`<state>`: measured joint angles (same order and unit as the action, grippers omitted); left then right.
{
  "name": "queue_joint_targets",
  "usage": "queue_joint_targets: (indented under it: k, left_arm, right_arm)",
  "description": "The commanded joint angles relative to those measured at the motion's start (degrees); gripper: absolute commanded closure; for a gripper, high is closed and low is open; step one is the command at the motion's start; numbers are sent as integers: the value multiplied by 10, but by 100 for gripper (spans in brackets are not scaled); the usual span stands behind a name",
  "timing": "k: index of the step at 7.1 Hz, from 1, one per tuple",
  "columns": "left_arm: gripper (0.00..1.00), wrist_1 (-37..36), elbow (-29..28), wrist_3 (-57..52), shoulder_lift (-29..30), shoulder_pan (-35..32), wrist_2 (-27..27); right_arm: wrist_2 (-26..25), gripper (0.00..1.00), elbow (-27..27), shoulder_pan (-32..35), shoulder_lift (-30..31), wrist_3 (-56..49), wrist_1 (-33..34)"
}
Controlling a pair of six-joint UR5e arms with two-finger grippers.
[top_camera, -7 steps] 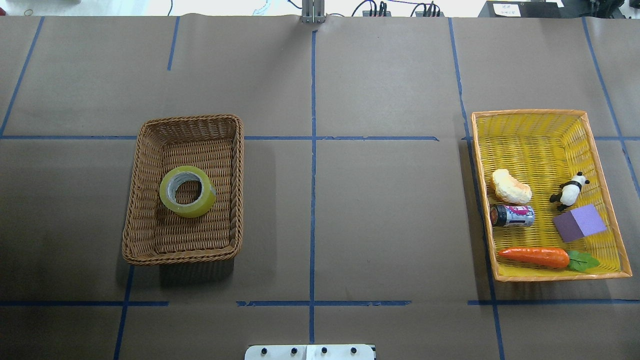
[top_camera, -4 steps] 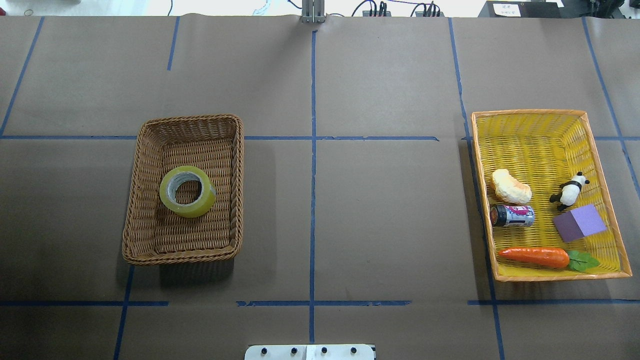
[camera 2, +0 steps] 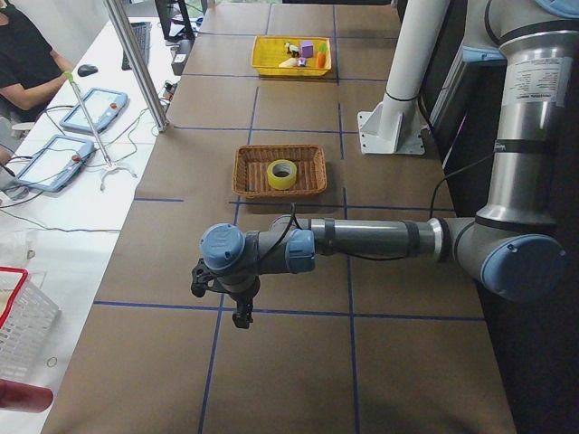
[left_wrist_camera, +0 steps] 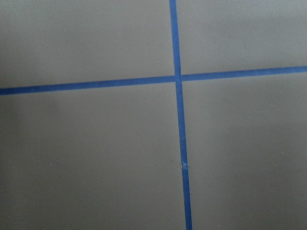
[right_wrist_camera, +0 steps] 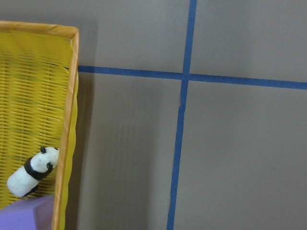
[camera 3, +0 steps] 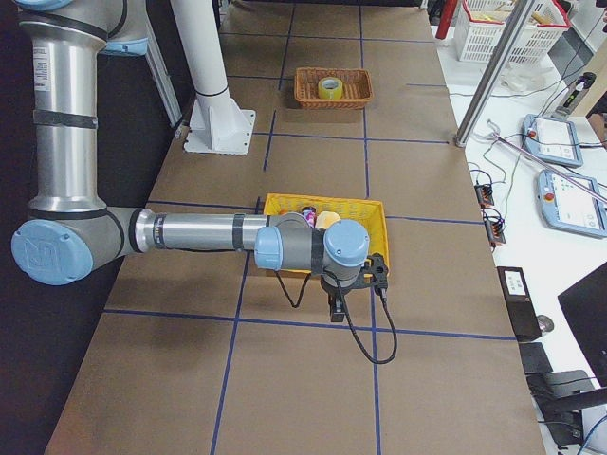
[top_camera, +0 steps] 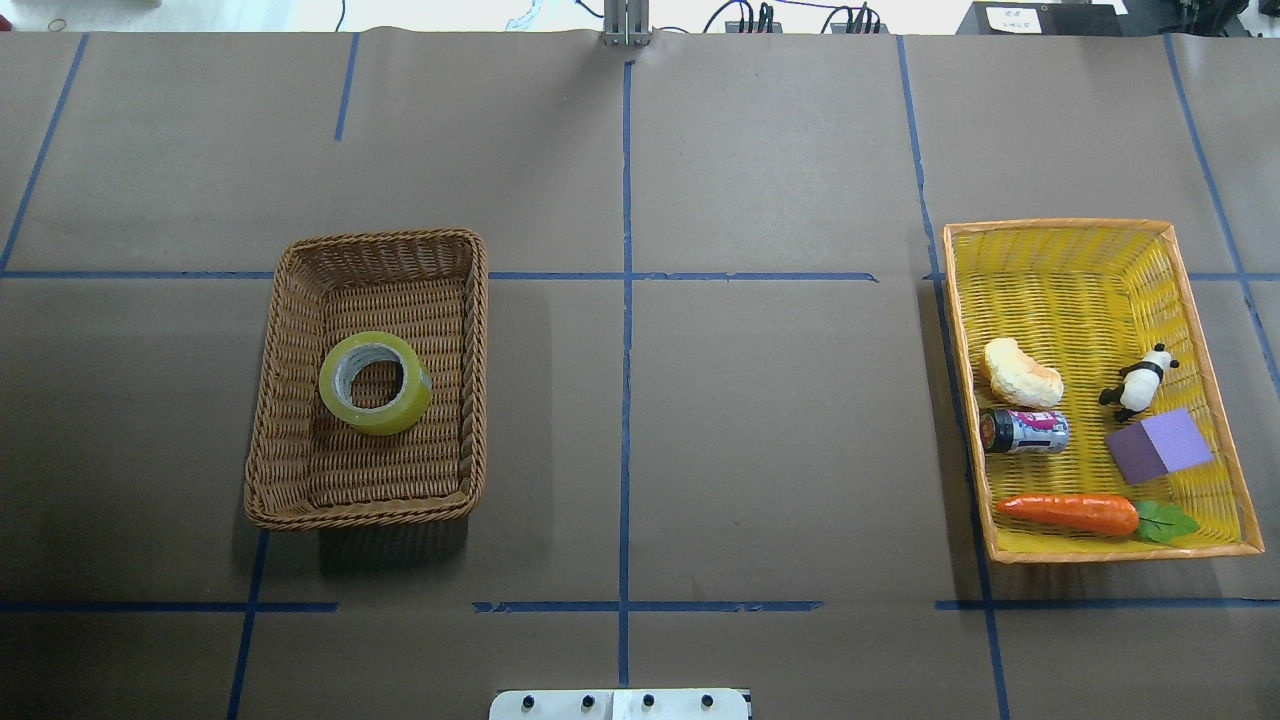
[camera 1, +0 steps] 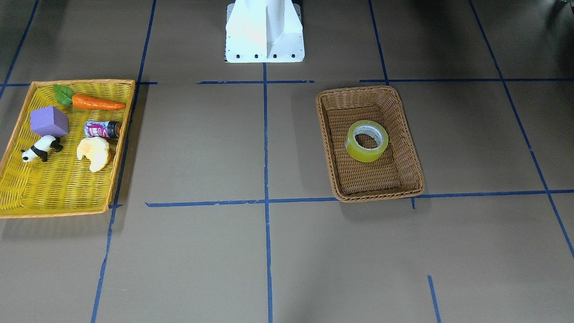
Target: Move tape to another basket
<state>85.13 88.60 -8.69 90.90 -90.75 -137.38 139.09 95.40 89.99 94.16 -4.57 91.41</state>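
Observation:
The yellow-green tape roll (top_camera: 385, 420) lies flat in the brown wicker basket (top_camera: 370, 237) on the table's left half. It also shows in the front-facing view (camera 1: 361, 154), in that basket (camera 1: 358, 88). Neither gripper shows in the overhead or front-facing views. The left gripper (camera 2: 241, 316) hangs over bare table far from the basket (camera 2: 244, 172), toward the table's left end. The right gripper (camera 3: 336, 311) hangs just beyond the yellow tray (camera 3: 370, 204), toward the table's right end. I cannot tell whether either is open or shut.
The yellow tray (top_camera: 1055, 224) on the right holds a carrot (top_camera: 1070, 512), a can (top_camera: 1025, 431), a purple block (top_camera: 1160, 445), a panda figure (top_camera: 1135, 380) and a bread piece (top_camera: 1020, 373). The right wrist view shows the tray's edge (right_wrist_camera: 67, 120). Blue tape lines cross the brown table.

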Motion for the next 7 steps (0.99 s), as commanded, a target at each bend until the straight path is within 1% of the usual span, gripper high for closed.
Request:
queue_joint_targets:
  k: [1,3,7]
  left_arm:
    - [0,0,0,0,0,-1,0]
    - [0,-1,0,0,1,-1,0]
    - [0,-1,1,1,3,-1,0]
  right_arm:
    - [0,0,-20,15,5,-2,-1]
    - [-1,0,-24,23,-2,6,-1]
    - [-2,0,-4,23,0,6,-2]
